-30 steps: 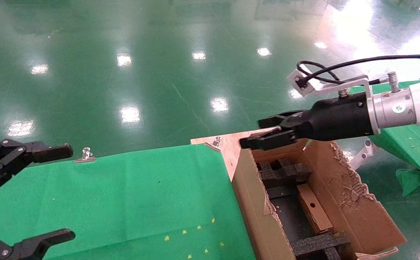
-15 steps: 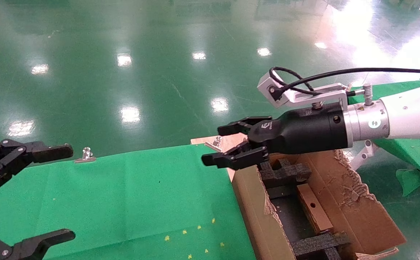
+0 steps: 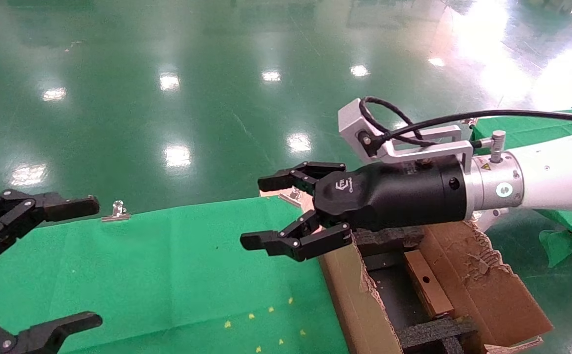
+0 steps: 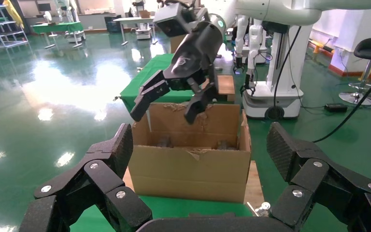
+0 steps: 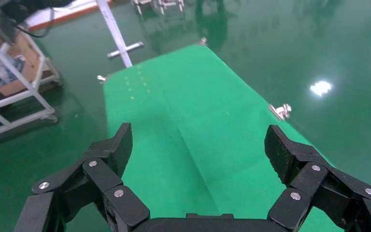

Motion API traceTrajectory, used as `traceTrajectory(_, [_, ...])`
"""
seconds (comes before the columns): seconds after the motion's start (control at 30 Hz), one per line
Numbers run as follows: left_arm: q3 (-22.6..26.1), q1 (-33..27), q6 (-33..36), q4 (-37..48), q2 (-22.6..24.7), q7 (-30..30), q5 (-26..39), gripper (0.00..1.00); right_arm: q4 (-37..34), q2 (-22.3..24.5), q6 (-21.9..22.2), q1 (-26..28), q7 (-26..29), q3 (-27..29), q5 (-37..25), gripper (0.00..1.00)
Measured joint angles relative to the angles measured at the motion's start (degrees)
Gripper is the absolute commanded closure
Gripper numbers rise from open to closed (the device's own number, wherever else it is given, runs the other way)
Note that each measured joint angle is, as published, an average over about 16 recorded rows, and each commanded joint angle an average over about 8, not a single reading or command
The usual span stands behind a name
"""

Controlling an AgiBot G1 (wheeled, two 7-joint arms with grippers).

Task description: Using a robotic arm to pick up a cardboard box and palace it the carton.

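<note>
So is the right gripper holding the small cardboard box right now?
No. The right gripper is open and empty above the green table, while the cardboard box lies inside the carton.

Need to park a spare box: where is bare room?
The green cloth lies bare between the left gripper and the carton. The carton is crowded: foam blocks, cardboard box, right gripper beside its far corner.

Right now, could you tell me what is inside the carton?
Inside the carton lie black foam blocks and the cardboard box. The right gripper and arm cover its far end.
</note>
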Motion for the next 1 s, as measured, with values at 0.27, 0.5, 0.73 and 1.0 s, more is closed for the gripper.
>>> traceTrajectory(0.27, [0.0,0.0,0.0,0.0,0.0,0.0,0.0,0.0,3.4,-0.6,-2.3,-7.5,-2.7,11.0,-0.5,0.0])
traceTrajectory(0.5, [0.0,0.0,0.0,0.0,0.0,0.0,0.0,0.0,6.4,-1.2,-4.4,-14.0,-5.1,20.6,-1.0,0.0])
traceTrajectory(0.73, [0.0,0.0,0.0,0.0,0.0,0.0,0.0,0.0,9.3,-1.7,-6.3,-20.4,-7.4,30.0,-1.5,0.0])
traceTrajectory(1.0, [0.0,0.0,0.0,0.0,0.0,0.0,0.0,0.0,11.4,-2.0,-7.8,-24.9,-9.1,36.7,-1.8,0.0])
